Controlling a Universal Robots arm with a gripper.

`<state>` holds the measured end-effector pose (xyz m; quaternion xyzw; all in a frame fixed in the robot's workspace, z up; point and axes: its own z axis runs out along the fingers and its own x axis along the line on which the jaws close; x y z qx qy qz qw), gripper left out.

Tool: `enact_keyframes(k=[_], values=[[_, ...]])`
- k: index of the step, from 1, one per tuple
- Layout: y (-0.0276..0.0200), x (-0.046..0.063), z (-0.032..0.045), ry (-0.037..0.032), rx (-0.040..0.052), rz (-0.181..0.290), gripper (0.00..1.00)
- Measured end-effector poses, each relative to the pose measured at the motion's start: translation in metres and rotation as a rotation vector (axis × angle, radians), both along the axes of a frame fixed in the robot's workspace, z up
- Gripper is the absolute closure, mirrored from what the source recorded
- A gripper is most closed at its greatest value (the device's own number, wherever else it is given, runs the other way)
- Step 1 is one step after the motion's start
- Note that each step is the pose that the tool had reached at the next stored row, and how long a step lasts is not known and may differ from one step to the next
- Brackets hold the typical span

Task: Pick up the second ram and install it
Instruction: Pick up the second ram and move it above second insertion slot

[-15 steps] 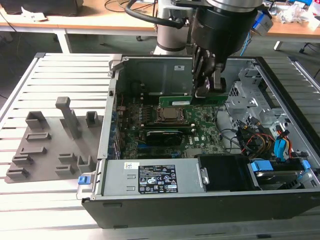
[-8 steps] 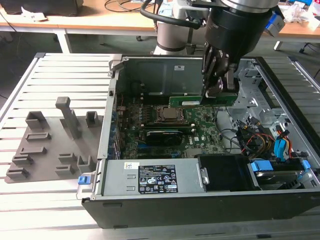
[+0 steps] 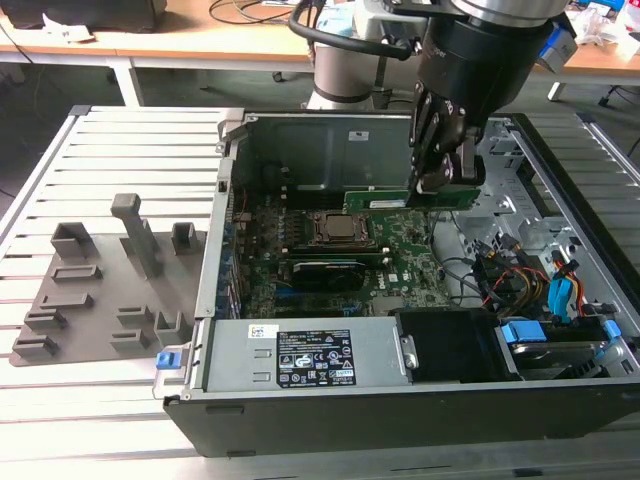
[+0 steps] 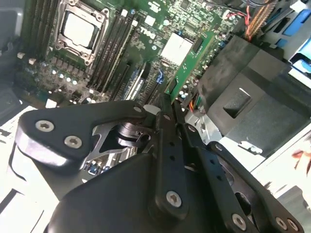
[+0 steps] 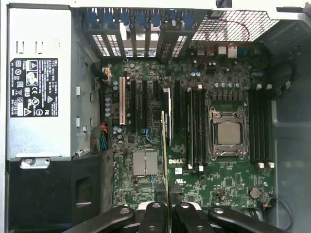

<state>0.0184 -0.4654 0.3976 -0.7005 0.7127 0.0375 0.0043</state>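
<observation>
Open computer case (image 3: pixel 400 420) on the slatted surface (image 3: pixel 130 140) takes the centre and right of the exterior view. A grey holder tray (image 3: pixel 95 335) lies at centre left. Inside the case the motherboard (image 5: pixel 228 189) lies flat.

The arm stands at the upper right of the exterior view. Its pincer (image 3: pixel 438 186) is clamped on the second ram (image 3: pixel 390 199), gripping nearer the stick's end on the exterior view's right. The green stick is level above the board, near the case's back wall, and not seated. Its long axis runs across the frame.

In the first wrist view we see the stick edge-on, a thin line leading away from the fingertips. It runs parallel with the dark memory slots (image 5: pixel 194 131) beside the processor socket (image 5: pixel 228 133). We judge the heading matched. The stick lies on the side of those slots away from the socket, so the offset is sideways. Height above the slots we cannot tell.
</observation>
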Motion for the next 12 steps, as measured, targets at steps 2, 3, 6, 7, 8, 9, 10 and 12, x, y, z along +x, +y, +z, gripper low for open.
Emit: enact_keyframes(k=[2, 3, 6, 7, 8, 9, 10, 12], values=[[0.0029, -0.001, -0.0009, -0.0001, 0.0041, 0.000, 0.86], [0.0036, -0.001, -0.0014, 0.0000, 0.0041, 0.000, 0.86], [0.0102, -0.001, -0.0049, 0.0000, 0.0040, 0.000, 0.86], [0.0119, -0.001, -0.0066, 0.0000, 0.0041, 0.000, 0.86], [0.0126, -0.001, -0.0082, -0.0001, 0.0042, 0.000, 0.86], [0.0138, -0.001, -0.0108, -0.0001, 0.0042, 0.000, 0.86], [0.0143, -0.001, -0.0120, -0.0001, 0.0042, 0.000, 0.86], [0.0147, -0.001, -0.0135, 0.0000, 0.0040, 0.000, 0.86]])
